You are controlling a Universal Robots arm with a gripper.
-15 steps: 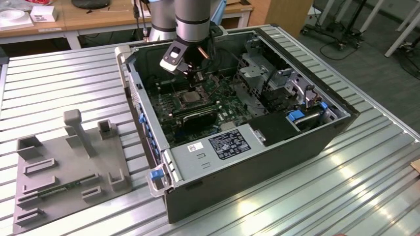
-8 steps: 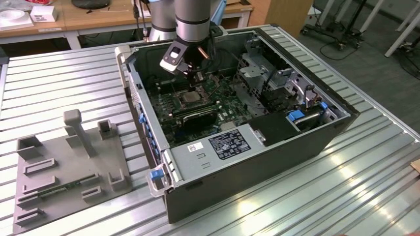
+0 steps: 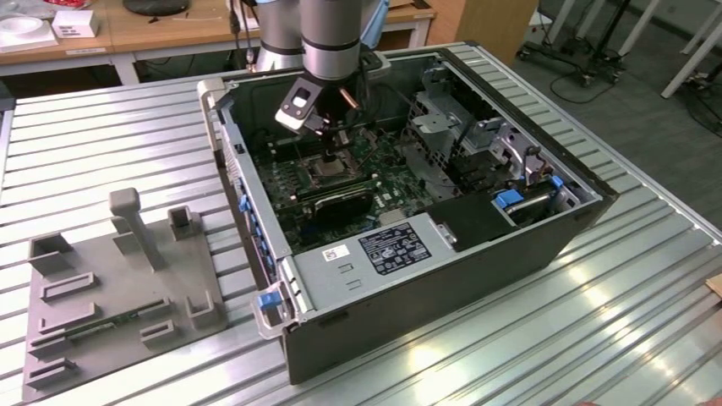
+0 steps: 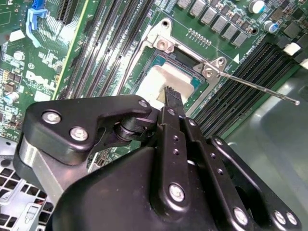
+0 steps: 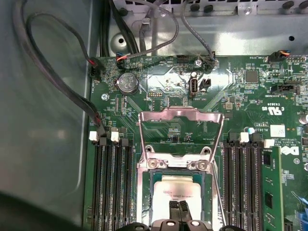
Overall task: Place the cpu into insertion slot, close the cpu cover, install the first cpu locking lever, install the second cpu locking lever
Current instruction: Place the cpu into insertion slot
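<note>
Down inside computer case (image 3: 474, 271), claw (image 5: 179, 206) closed on nothing, tips at pale face of cpu (image 5: 180, 186). Cpu lies seated in insertion slot (image 5: 143, 192). Cpu cover (image 5: 180, 111) stands raised at socket's edge. Lever (image 4: 255, 85) unlatched, sticking out. Placing looks done; cover and both levers left. Memory slots (image 5: 113, 183) crowd both sides.

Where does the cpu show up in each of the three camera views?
Exterior view: cpu inside the open case, under the tool.
Second wrist view: cpu is the pale square just past the tool tip.
First wrist view: cpu lies beside the raised cpu cover.
Shared landmark: the tool tip over the cpu.
</note>
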